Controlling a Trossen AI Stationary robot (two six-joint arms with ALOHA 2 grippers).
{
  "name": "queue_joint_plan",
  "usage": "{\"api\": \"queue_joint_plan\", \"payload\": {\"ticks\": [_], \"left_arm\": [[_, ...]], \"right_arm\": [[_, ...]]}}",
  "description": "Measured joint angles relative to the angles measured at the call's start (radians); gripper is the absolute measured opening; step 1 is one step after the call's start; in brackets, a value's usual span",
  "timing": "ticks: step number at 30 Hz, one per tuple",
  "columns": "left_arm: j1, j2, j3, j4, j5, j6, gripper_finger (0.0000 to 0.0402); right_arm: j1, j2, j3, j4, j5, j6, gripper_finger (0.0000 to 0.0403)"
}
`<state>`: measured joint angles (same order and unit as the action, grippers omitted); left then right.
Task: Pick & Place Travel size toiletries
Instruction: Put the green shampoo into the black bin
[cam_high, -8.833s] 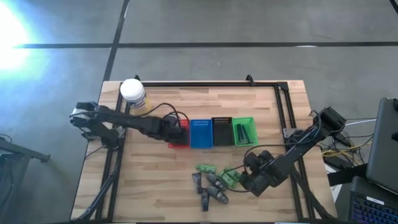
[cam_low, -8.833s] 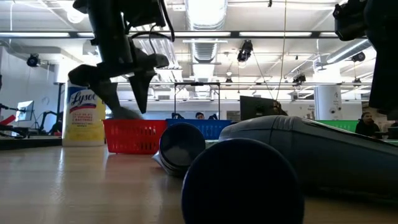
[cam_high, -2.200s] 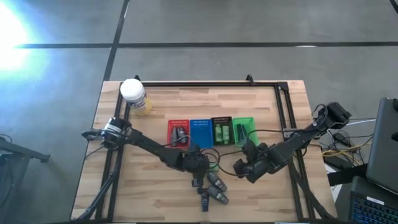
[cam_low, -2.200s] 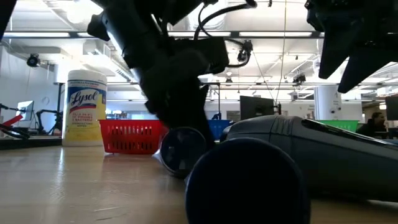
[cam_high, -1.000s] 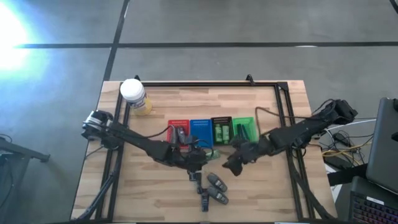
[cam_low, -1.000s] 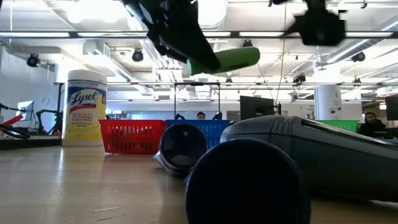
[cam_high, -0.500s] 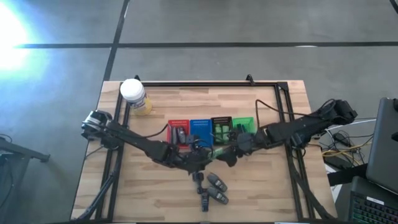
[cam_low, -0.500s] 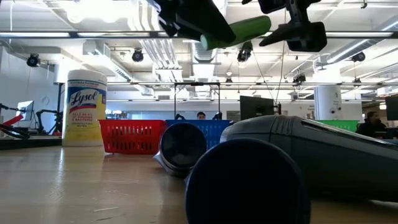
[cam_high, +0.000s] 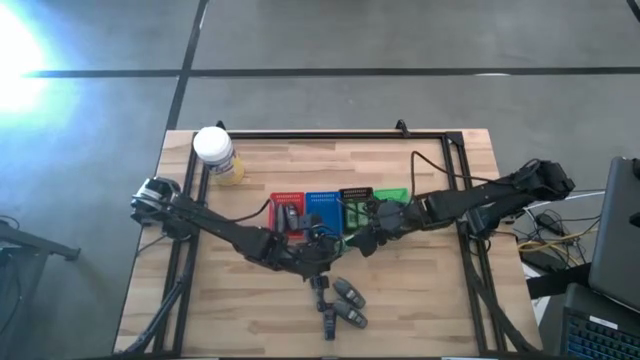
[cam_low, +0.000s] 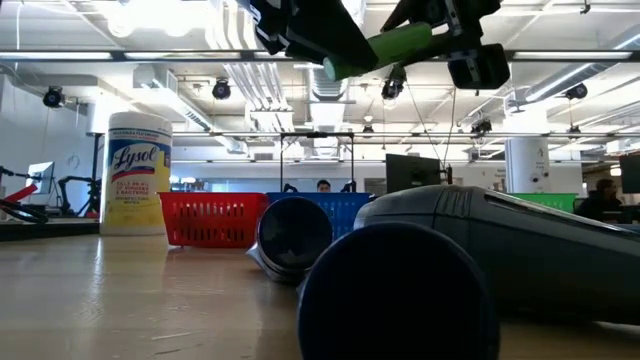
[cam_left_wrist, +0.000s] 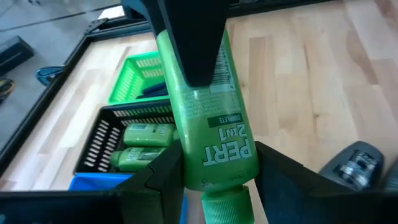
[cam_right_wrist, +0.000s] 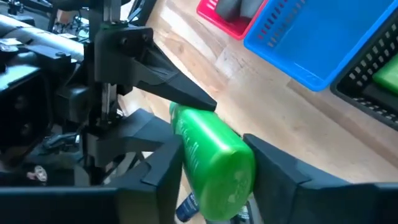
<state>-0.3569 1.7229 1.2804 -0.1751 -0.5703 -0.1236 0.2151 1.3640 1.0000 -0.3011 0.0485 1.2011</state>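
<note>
A bright green bottle (cam_low: 385, 47) hangs in the air above the table's middle, between my two grippers. My left gripper (cam_left_wrist: 217, 169) is shut on its cap end. My right gripper (cam_right_wrist: 214, 163) is shut on its base end. In the high view both grippers meet just in front of the black tray (cam_high: 356, 210), which holds two green bottles (cam_left_wrist: 138, 146). Several dark grey bottles (cam_high: 340, 303) lie on the wood near the front edge. The red tray (cam_high: 287, 214) holds dark grey bottles. Thin black sticks (cam_left_wrist: 155, 89) lie in the green tray (cam_high: 393, 199). My left gripper pinches the green bottle's sides just above the cap (cam_left_wrist: 214, 177) between its two fingers. It comes from the table's left, the bottle running on ahead of the fingers, lifted clear of the table. My right gripper pinches the bottle's round base end (cam_right_wrist: 214, 152) between its two fingers. It comes from the table's right, the fingers lying along the bottle, which is nearly level with the base end a little higher.
A white-lidded wipes jar (cam_high: 215, 152) stands at the far left. The blue tray (cam_high: 322, 212) sits between the red and black ones. A black frame rail (cam_high: 455, 180) runs along the table's right and far sides. Bare wood lies at the near left.
My left gripper has raised the green bottle a little. My right gripper has come from the table's right toward the bottle's free base end and has taken hold of it. The bottle stays clear of the table, nearly level.
</note>
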Motion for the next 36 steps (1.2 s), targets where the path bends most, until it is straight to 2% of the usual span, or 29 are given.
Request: {"api": "queue_joint_plan", "payload": {"ticks": [8,12,16,21,23,25,27,30,36], "left_arm": [[0.011,0.000,-0.005,-0.001,-0.014,0.017,0.0173],[0.016,0.002,-0.009,-0.011,-0.034,0.010,0.0190],[0.014,-0.008,-0.007,-0.112,-0.060,-0.059,0.0217],[0.013,-0.017,-0.010,-0.329,-0.055,-0.269,0.0246],[0.010,-0.024,-0.009,-0.387,-0.025,-0.347,0.0252],[0.010,-0.026,-0.014,-0.438,0.054,-0.393,0.0253],[0.012,-0.026,-0.034,-0.430,0.139,-0.420,0.0252],[0.013,-0.028,-0.061,-0.416,0.202,-0.428,0.0250],[0.012,-0.042,-0.125,-0.331,0.315,-0.405,0.0252]], "right_arm": [[-0.023,-0.002,0.000,-0.004,0.003,-0.019,0.0115],[-0.038,-0.002,0.006,-0.061,0.068,-0.052,0.0111],[-0.060,0.006,-0.005,-0.194,0.200,-0.083,0.0109],[-0.072,0.000,-0.002,-0.336,0.442,-0.083,0.0109],[-0.073,0.016,-0.005,-0.367,0.532,-0.100,0.0109],[-0.073,0.029,-0.002,-0.358,0.592,-0.111,0.0110],[-0.073,0.064,-0.001,-0.356,0.608,-0.128,0.0113],[-0.071,0.134,-0.001,-0.353,0.609,-0.132,0.0128],[-0.072,0.238,0.009,-0.337,0.625,-0.109,0.0186]]}}
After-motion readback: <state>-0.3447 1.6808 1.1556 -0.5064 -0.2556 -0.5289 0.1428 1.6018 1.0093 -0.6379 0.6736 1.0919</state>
